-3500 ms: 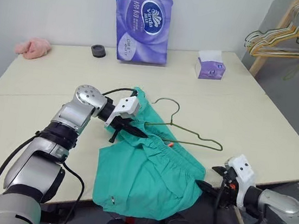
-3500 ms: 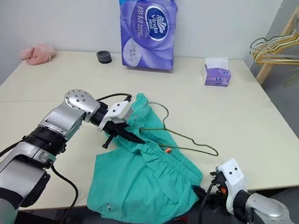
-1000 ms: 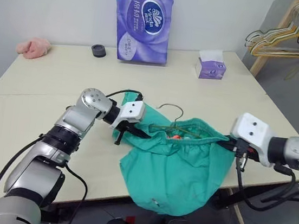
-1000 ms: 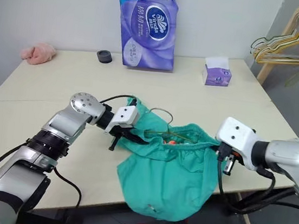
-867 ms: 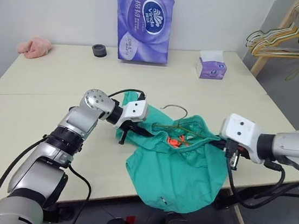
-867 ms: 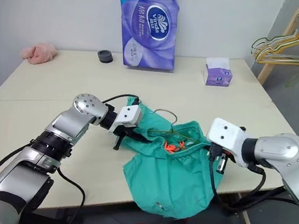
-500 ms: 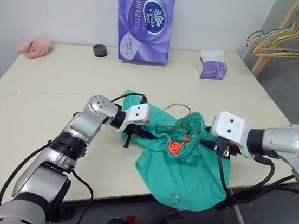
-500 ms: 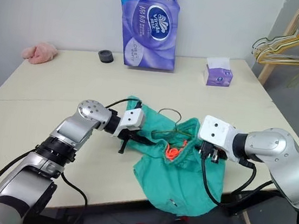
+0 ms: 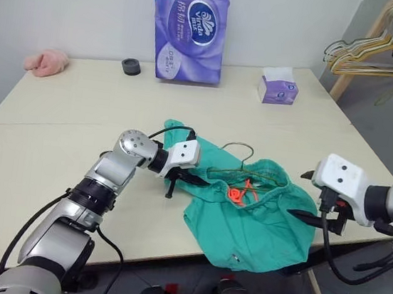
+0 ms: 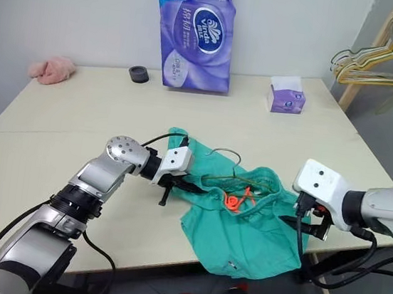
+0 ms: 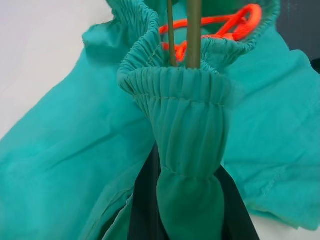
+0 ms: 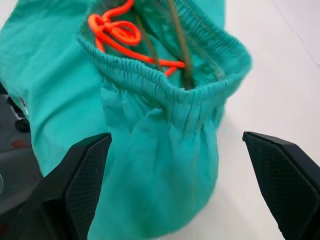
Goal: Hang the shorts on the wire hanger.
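Shorts (image 9: 249, 214) pinched in left gripper (image 9: 186, 180), right gripper (image 9: 318, 208) spread empty; tissue box (image 9: 277, 91) well behind.

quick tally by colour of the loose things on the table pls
purple: 2, the tissue pack and the tissue box
teal-green: 1, the shorts
grey-bronze: 1, the wire hanger
pink: 1, the cloth
black: 1, the ring
total: 6

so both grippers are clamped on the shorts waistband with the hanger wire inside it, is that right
Not quite. Only the left gripper is clamped on the shorts waistband, with the wire hanger inside it. The right gripper is open, its fingers spread clear of the cloth; the right wrist view shows this.
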Controlling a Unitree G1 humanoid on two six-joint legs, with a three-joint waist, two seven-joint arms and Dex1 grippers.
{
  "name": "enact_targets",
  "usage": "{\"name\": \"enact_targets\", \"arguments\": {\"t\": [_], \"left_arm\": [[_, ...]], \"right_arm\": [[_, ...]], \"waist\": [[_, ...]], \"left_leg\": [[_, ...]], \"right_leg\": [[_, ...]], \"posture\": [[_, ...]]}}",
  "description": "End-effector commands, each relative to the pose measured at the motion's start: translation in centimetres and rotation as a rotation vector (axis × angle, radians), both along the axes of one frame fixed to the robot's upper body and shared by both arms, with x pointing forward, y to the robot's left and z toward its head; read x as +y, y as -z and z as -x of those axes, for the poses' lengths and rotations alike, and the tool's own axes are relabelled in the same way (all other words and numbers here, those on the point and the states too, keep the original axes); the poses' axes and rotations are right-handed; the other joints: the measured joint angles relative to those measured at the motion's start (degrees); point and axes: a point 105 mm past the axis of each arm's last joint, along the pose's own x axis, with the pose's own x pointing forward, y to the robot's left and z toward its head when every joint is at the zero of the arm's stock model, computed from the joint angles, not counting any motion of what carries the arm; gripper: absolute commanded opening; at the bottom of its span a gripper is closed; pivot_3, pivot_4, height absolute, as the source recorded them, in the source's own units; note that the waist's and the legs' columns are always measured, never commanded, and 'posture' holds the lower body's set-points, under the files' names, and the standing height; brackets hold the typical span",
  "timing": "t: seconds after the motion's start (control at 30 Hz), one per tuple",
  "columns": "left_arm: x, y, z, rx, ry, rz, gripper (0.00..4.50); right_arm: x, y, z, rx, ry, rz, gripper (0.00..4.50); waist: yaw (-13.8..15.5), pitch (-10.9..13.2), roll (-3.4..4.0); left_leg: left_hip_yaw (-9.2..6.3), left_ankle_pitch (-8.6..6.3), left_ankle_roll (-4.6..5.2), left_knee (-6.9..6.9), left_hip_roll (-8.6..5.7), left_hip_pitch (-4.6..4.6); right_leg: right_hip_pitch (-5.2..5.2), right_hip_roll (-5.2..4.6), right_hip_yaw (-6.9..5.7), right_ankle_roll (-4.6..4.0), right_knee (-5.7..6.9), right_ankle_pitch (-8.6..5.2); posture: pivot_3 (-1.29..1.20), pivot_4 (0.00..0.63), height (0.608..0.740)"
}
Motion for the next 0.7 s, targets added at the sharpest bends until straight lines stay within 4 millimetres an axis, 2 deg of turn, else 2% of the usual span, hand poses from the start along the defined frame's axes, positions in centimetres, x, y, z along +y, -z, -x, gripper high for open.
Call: {"name": "enact_targets", "arguments": {"t": [0.03, 0.13, 0.33, 0.53, 0.63, 0.7], "left_arm": [[-0.5, -1.4, 0.1, -0.048, 0.030, 0.027, 0.00], [-0.7, -1.4, 0.1, -0.049, 0.039, 0.024, 0.00], [-0.7, -1.5, 0.1, -0.052, 0.048, 0.023, 0.00], [-0.6, -1.7, 0.3, -0.053, 0.054, 0.023, 0.00], [-0.6, -1.8, 0.4, -0.053, 0.056, 0.026, 0.00], [-0.6, -1.8, 0.4, -0.054, 0.057, 0.028, 0.00]], "right_arm": [[0.2, -0.2, 0.2, -0.004, -0.004, -0.022, 4.49], [0.6, 0.8, -0.2, 0.036, 0.004, -0.063, 4.49], [0.3, 3.0, -1.9, 0.089, 0.002, -0.033, 4.49], [0.8, 4.1, -3.3, 0.128, -0.048, -0.012, 4.49], [0.8, 4.6, -3.9, 0.146, -0.064, 0.009, 3.89], [0.8, 4.9, -4.2, 0.155, -0.074, 0.019, 3.24]], "waist": [[-0.2, 0.0, 0.00], [-0.3, 0.0, 0.00], [-0.3, 0.0, 0.00], [-0.4, 0.0, 0.02], [-0.3, 0.0, 0.02], [-0.3, 0.0, 0.02]], "left_leg": [[0.01, 0.00, 0.00, -0.01, 0.00, 0.00], [0.01, 0.00, 0.00, -0.01, 0.00, 0.00], [0.04, 0.00, 0.00, 0.01, -0.01, 0.00], [0.03, 0.00, 0.00, -0.01, -0.01, 0.00], [0.03, 0.00, 0.00, 0.00, -0.01, 0.00], [0.03, 0.00, 0.00, 0.00, -0.02, 0.00]], "right_leg": [[0.00, 0.00, 0.01, 0.00, 0.00, 0.00], [0.00, 0.01, 0.00, 0.00, -0.01, 0.00], [0.00, 0.01, 0.01, 0.00, -0.03, 0.00], [-0.01, 0.01, 0.01, 0.00, -0.02, 0.00], [-0.01, 0.01, 0.01, 0.00, -0.02, 0.00], [-0.01, 0.01, 0.00, 0.00, -0.02, 0.00]], "posture": [[-0.26, 0.101, 0.740], [-0.26, 0.101, 0.740], [-0.26, 0.098, 0.740], [-0.25, 0.095, 0.740], [-0.24, 0.093, 0.740], [-0.24, 0.093, 0.740]]}}
